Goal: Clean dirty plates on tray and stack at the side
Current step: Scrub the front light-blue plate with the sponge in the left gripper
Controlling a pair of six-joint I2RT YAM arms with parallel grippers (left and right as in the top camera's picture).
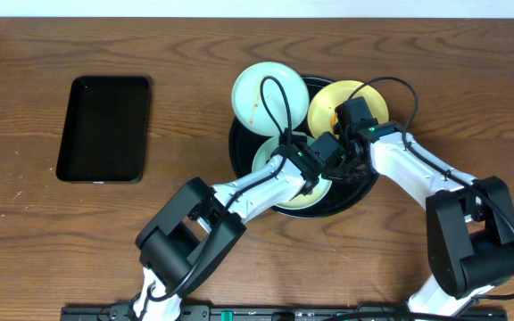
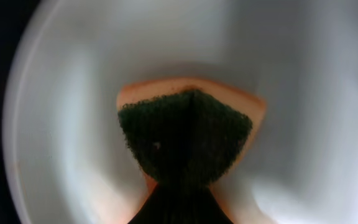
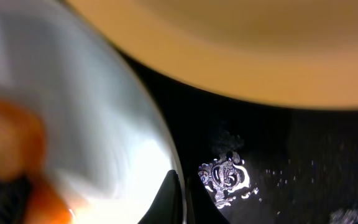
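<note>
The plate (image 1: 268, 156) I'm scrubbing lies in the near half of the tray (image 1: 237, 143), directly under my left gripper (image 1: 312, 178), which pinches the sponge (image 2: 185, 140) against it. My right gripper (image 1: 351, 156) sits at its right rim; clamped or not, I cannot tell

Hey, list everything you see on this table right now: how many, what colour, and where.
plates: three, two pale green and one yellow, on the round tray
round tray: one, glossy black, middle of the table
rectangular tray: one, black, left part of the table
sponge: one, green and orange, pressed on the nearest plate
table: one, brown wood
left gripper: holds the sponge
right gripper: at that plate's rim, shut
</note>
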